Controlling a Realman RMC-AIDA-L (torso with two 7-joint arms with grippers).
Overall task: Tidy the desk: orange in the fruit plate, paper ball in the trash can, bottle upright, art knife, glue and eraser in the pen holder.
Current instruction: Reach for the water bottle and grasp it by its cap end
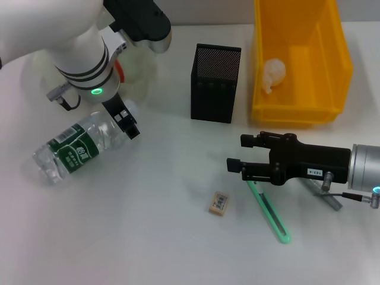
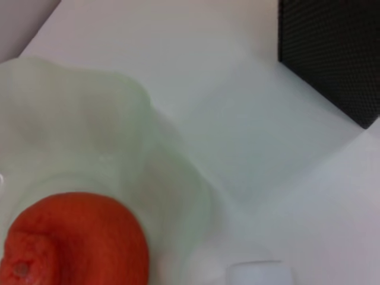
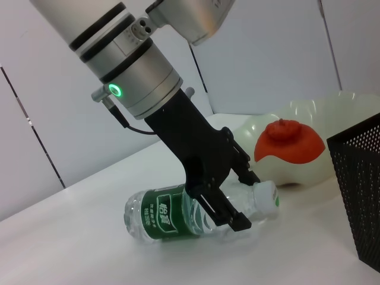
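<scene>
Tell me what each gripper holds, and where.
The left gripper straddles the lying bottle near its neck; a closed grip cannot be confirmed. The right gripper holds nothing.

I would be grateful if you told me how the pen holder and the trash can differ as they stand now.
The pen holder is black metal mesh, while the trash can is solid bright yellow plastic. The pen holder is narrow and tall for its width; the trash can is far wider and longer. The trash can holds the paper ball; nothing shows inside the pen holder. Both stand upright, side by side on the table.

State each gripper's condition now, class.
Left gripper: open around the lying bottle.
Right gripper: open, holding nothing.
</scene>
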